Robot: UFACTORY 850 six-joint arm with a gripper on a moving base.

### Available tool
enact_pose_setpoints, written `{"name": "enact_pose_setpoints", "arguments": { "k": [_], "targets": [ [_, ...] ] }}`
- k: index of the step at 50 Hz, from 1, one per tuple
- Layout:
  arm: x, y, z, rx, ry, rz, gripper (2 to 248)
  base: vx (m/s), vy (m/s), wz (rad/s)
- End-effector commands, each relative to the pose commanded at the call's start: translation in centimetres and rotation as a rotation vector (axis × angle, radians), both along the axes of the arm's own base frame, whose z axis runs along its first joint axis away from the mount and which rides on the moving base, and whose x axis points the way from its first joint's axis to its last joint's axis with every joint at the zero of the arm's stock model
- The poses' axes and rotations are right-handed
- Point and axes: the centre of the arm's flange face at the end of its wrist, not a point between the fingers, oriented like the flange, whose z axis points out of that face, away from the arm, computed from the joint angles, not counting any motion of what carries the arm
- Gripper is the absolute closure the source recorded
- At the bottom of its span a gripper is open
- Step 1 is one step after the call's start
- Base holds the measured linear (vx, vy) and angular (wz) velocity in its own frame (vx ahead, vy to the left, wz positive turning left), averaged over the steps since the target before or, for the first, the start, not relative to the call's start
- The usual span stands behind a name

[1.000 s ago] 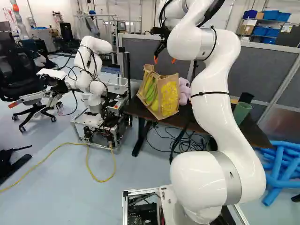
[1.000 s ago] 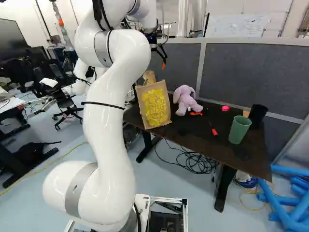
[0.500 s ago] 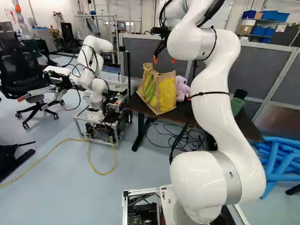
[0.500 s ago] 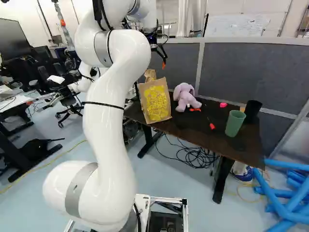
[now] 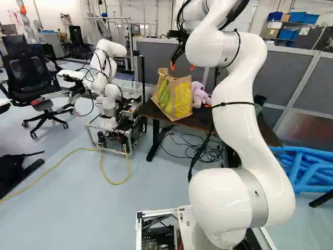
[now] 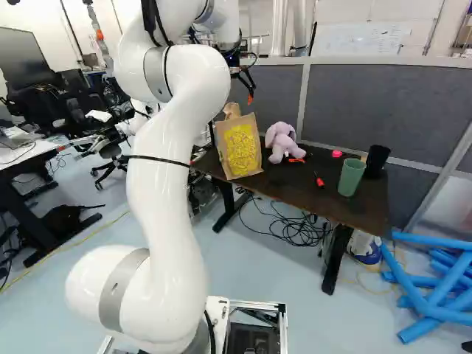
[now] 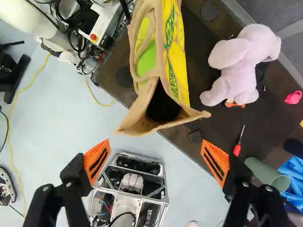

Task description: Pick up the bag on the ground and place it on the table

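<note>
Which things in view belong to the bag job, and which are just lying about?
For the job:
bag, already standing on the table
table
hand, open, nothing between its fingers

Just lying about:
soft toy
green cup
black cup
screwdriver
blue tubes
black cables on the floor

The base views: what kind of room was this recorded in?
Probably a robotics lab or workshop: another robot stands on a wheeled frame, a loose yellow cable runs over the floor, and grey partitions stand behind the table.
</note>
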Motion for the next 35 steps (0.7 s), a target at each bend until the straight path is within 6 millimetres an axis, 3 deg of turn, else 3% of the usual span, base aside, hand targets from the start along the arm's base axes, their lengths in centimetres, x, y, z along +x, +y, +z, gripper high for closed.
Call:
{"name": "enact_pose_setpoints", "arguments": {
  "k": [35],
  "targets": [
    [0.0, 0.0, 0.0, 0.0, 0.0, 0.0, 3, -0.175, -0.004, 0.008]
  ]
}}
